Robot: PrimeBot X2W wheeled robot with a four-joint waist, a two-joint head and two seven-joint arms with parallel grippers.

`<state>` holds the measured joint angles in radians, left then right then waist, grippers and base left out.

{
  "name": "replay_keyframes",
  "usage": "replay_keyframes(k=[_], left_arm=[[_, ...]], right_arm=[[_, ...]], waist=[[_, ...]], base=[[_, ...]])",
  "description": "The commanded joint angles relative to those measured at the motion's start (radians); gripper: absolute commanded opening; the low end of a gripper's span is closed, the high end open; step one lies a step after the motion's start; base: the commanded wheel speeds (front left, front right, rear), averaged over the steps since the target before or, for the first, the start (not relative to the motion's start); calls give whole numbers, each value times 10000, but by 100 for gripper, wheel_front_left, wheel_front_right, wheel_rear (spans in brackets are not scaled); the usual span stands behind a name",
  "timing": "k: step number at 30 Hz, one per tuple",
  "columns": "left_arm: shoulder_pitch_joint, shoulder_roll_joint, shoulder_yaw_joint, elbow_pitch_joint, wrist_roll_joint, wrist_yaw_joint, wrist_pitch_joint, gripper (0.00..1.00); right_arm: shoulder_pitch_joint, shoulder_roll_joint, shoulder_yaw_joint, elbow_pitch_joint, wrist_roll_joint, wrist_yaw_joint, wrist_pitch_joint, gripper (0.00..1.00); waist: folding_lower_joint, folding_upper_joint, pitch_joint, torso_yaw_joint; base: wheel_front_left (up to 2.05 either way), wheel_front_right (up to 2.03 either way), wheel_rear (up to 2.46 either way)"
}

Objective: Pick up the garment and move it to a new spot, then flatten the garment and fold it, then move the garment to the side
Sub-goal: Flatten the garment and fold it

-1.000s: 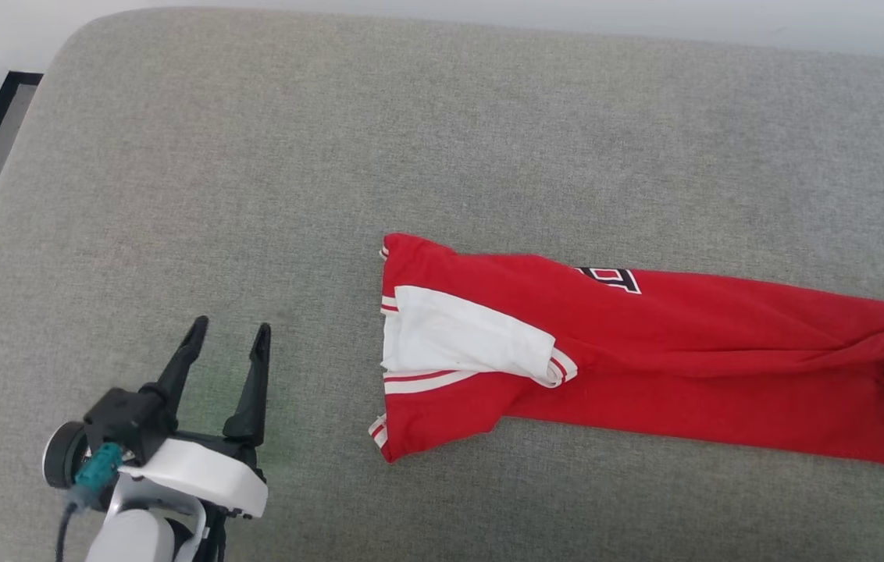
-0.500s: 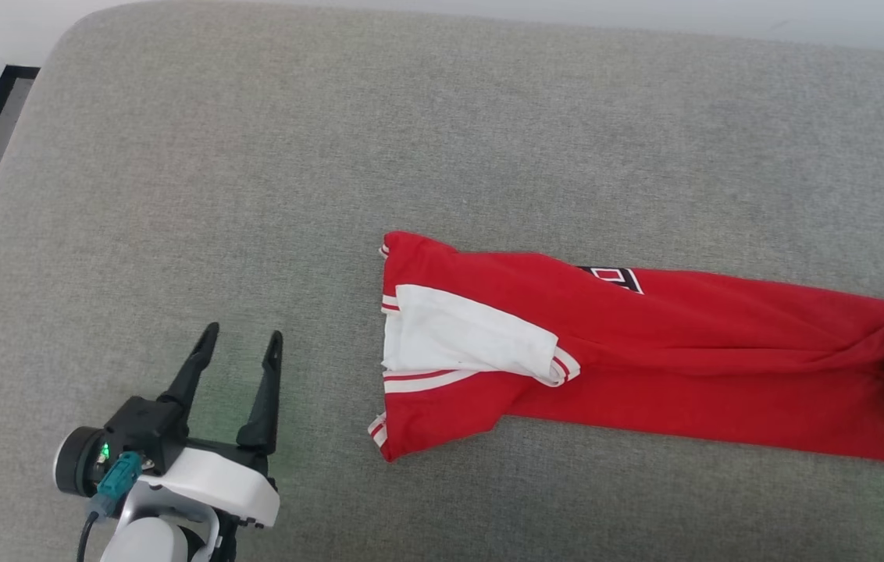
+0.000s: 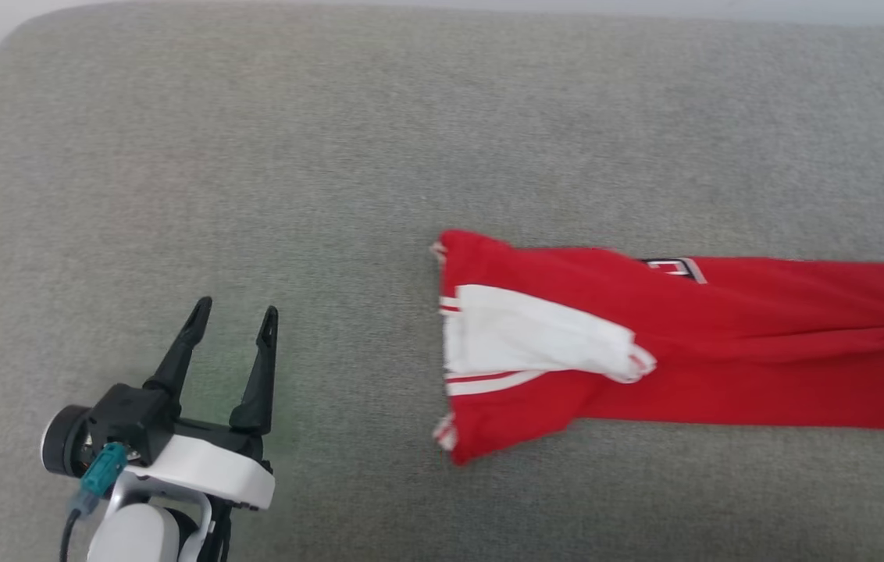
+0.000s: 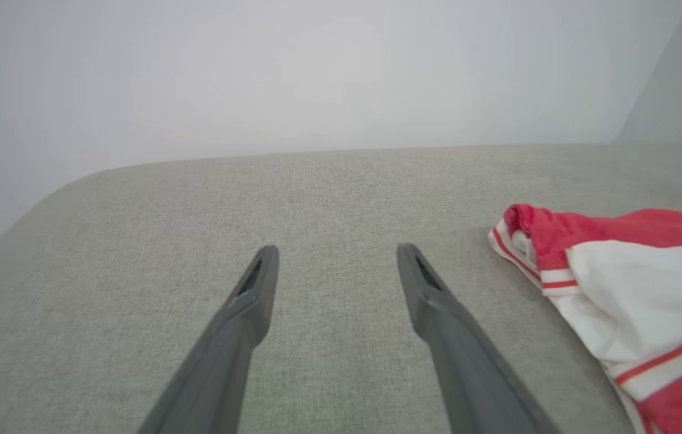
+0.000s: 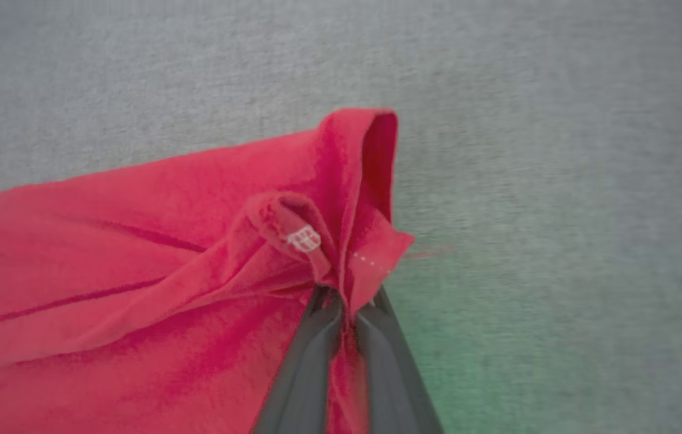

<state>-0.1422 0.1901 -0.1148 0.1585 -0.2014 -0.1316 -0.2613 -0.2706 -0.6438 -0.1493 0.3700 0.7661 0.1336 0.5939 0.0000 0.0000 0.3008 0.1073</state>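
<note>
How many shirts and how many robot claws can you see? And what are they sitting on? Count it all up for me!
Shirts: 1, the red and white garment
Robot claws: 2, the left gripper, open, and the right gripper, shut on the garment's edge
Soft surfaces: 1, the grey cushion
Total: 4

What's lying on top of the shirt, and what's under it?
A white sleeve lies folded on the red shirt near its left end. Grey cushion shows beside the shirt; the patch beneath it and any lower fabric layers are covered.
</note>
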Motion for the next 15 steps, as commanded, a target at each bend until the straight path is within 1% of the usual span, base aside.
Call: replay_keyframes(k=[1,7,11,12,14,15], left_arm=[[-167,36,20,-84,-96,26,-51,100],[-245,222,-72,-195,-122,25,-51,100],[-338,238,-162,-197,-160,25,-51,100],[-338,238,-162,-197,-160,25,-51,100],[-347,239,-219,-194,-219,25,-51,100],[-347,239,-219,-194,-219,25,-51,100]], right_arm=[[120,-114,-162,26,9,-52,-62,0],[45,-615,-1064,241,-172,-50,-92,0],[57,-802,-1791,591,-79,-50,-186,0],[57,-802,-1791,591,-79,-50,-186,0],[65,-870,-2261,830,-128,-49,-276,0],[65,-870,-2261,830,-128,-49,-276,0]], waist=[[0,0,60,-137],[0,0,202,-458],[0,0,225,-527],[0,0,225,-527],[0,0,213,-563],[0,0,213,-563]], base=[[0,0,0],[0,0,0],[0,0,0],[0,0,0],[0,0,0],[0,0,0]])
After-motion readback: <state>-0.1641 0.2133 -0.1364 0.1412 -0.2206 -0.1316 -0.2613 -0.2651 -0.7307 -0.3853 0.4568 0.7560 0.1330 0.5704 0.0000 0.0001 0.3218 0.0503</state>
